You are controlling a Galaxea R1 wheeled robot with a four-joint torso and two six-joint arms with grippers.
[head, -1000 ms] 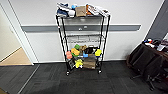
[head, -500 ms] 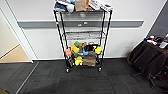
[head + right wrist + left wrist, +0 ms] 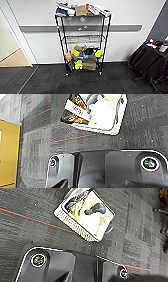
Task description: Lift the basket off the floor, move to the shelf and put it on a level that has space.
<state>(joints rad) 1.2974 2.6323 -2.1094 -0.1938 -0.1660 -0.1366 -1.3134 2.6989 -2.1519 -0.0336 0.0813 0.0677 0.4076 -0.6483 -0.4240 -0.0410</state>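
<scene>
The basket [image 3: 85,213] is beige and woven, with yellow items and a dark object inside. It rests on the dark grey carpet floor [image 3: 30,235], seen from above in the left wrist view. In the right wrist view the basket [image 3: 100,111] also lies on the carpet, beyond my arm's dark plate. Both wrists hang above it. The shelf [image 3: 82,42] is a tall wire rack with black posts, standing against the white wall in the head view. Its level second from the top [image 3: 83,38] looks bare. Boxes and blue cloth crowd the top tier [image 3: 82,10]. Colourful toys fill the tier below [image 3: 82,53].
At the left, a doorway [image 3: 12,58] opens onto tan wooden flooring. A dark-draped table [image 3: 150,57] with small items stands at the right. Chair legs [image 3: 162,210] show near the basket. An orange line [image 3: 37,220] crosses the carpet, and a yellow surface [image 3: 8,151] lies beside it.
The whole head picture has shifted: the rack now sits slightly lower, so the camera has moved. The things on the rack stay in place.
</scene>
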